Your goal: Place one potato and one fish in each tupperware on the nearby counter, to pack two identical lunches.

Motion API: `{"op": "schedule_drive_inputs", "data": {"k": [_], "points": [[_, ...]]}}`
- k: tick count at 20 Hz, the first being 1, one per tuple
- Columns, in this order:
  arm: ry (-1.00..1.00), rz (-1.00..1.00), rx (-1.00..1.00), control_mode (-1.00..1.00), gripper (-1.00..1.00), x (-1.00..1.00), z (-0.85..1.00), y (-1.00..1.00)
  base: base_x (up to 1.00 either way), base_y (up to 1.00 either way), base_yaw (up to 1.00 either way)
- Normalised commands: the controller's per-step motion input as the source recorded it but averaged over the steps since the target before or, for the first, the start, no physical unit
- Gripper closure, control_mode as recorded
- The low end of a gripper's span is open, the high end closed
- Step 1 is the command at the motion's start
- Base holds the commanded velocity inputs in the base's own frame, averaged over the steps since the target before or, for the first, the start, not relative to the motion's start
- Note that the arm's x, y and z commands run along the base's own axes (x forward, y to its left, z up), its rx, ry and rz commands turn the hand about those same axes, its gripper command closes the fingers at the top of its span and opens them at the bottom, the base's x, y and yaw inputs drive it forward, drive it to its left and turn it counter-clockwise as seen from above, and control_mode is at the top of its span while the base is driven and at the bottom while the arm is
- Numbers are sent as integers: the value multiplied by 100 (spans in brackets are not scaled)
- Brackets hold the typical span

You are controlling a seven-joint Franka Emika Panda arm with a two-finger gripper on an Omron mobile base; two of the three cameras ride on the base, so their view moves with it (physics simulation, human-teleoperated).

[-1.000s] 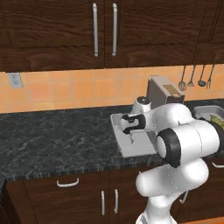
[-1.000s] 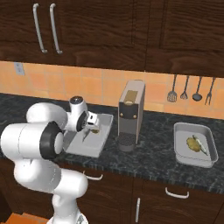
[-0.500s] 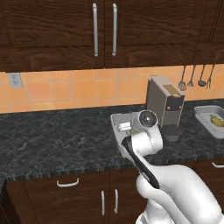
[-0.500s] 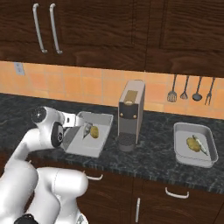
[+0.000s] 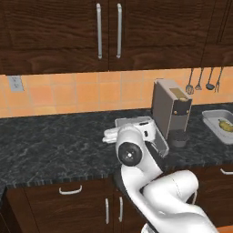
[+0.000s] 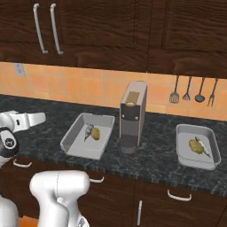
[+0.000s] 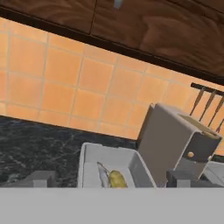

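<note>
A boxy steel coffee machine (image 6: 132,116) stands on the black marbled surface (image 6: 155,153) between the two pale trays, blocking the straight line from one to the other. The left tupperware (image 6: 87,136), shallow with rounded corners and a raised rim, holds a yellow-olive potato (image 6: 95,134) with a thin silvery fish (image 6: 87,131) just beside it. The right tupperware (image 6: 197,146) holds a second potato (image 6: 194,144) and a second fish (image 6: 203,146) lying against it. Dark utensils (image 6: 193,90) hang on the orange tiled wall. The gripper (image 7: 111,178) hangs back from the left tray with its fingers spread wide and nothing between them.
</note>
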Motion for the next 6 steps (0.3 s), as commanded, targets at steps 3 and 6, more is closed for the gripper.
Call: {"op": "schedule_drive_inputs", "data": {"k": [3,6], "points": [[-28,0,-2,-100,-100,-100,62,33,0,0,0],[-18,3,0,-100,-100,-100,8,16,0,0,0]]}}
